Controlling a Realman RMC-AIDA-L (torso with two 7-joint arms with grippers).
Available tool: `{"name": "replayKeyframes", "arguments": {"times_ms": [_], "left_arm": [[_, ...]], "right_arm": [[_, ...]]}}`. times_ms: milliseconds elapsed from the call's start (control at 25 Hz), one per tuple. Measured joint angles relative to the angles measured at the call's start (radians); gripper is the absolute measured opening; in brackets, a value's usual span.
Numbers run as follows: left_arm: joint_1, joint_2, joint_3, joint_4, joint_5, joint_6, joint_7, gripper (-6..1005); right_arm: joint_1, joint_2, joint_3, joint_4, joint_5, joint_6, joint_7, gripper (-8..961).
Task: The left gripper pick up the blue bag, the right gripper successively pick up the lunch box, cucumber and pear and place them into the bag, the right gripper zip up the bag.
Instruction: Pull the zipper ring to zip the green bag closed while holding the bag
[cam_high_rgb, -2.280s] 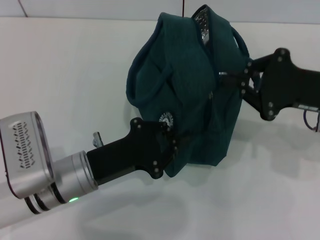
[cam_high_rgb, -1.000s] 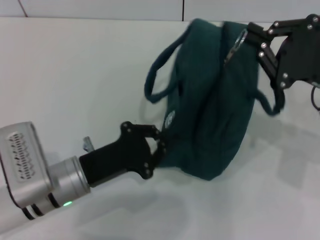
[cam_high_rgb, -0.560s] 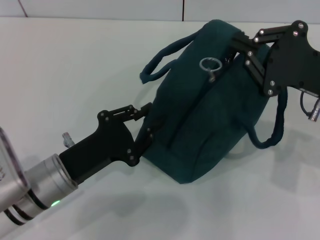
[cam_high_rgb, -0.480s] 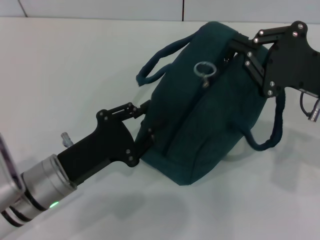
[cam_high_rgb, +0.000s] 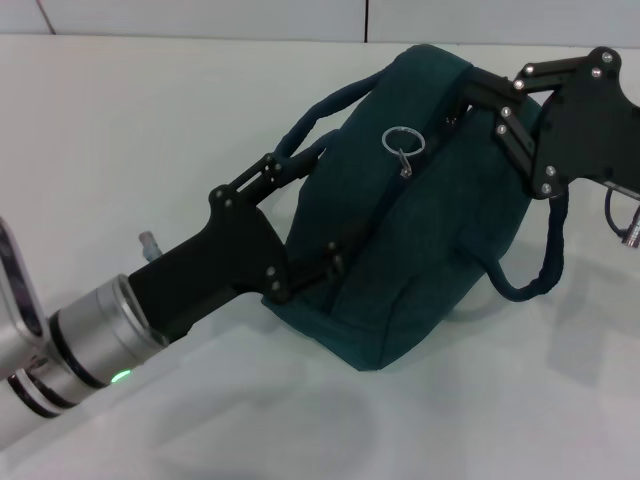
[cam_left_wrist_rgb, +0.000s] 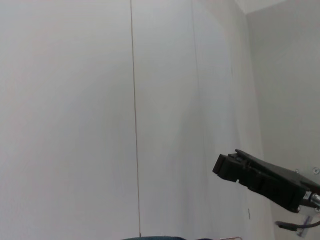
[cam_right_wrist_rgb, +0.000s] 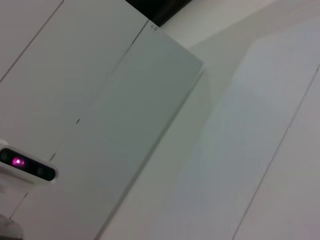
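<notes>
The blue bag (cam_high_rgb: 420, 250) stands on the white table (cam_high_rgb: 150, 120) with its zip partly open. Its ring pull (cam_high_rgb: 404, 142) rests free on the fabric. My left gripper (cam_high_rgb: 320, 210) is open against the bag's left side, one finger by the near cord handle (cam_high_rgb: 330, 110) and the other along the bag's lower edge. My right gripper (cam_high_rgb: 475, 100) is closed at the bag's top right end, touching the fabric beside the zip. The second handle (cam_high_rgb: 545, 265) hangs below it. The lunch box, cucumber and pear are out of view.
A wall seam (cam_high_rgb: 366, 20) runs behind the table's far edge. The left wrist view shows only wall panels and the black right gripper (cam_left_wrist_rgb: 260, 179) farther off. The right wrist view shows wall panels and a small pink light (cam_right_wrist_rgb: 19, 162).
The bag has turned on the table and its zip is still partly open. The right gripper is still closed. The left gripper opened and slid forward along the bag.
</notes>
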Motion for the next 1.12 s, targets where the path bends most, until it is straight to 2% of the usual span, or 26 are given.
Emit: {"name": "replayKeyframes", "arguments": {"times_ms": [80,400,560,680,800,960,1040,1120], "left_arm": [[-0.009,0.000,0.000,-0.001,-0.004,-0.010,-0.002,721],[-0.013,0.001,0.000,0.005,-0.011,-0.022,0.023,754],[-0.015,0.000,0.000,0.005,-0.012,-0.034,0.055,559],[-0.015,-0.002,0.000,0.006,-0.013,-0.033,0.072,424],[-0.020,-0.002,0.003,0.006,-0.010,-0.028,0.075,296],[-0.024,-0.003,0.007,0.006,-0.003,-0.025,0.075,155],[-0.024,-0.002,0.007,0.006,-0.001,-0.024,0.075,85],[-0.024,-0.002,0.008,0.007,0.001,-0.021,0.076,77]], "right_arm": [[0.000,0.000,0.000,0.012,0.017,-0.004,0.004,17],[0.002,-0.003,0.008,0.050,0.113,-0.023,0.046,18],[0.006,-0.006,0.008,0.089,0.238,0.006,0.102,18],[0.031,-0.024,0.006,0.084,0.214,0.045,0.255,21],[0.055,-0.048,0.038,0.051,0.099,0.066,0.427,23],[0.056,-0.088,0.094,0.015,-0.006,0.011,0.610,27],[0.056,-0.112,0.109,-0.011,-0.057,-0.005,0.720,73],[0.058,-0.133,0.119,-0.038,-0.112,-0.011,0.838,127]]}}
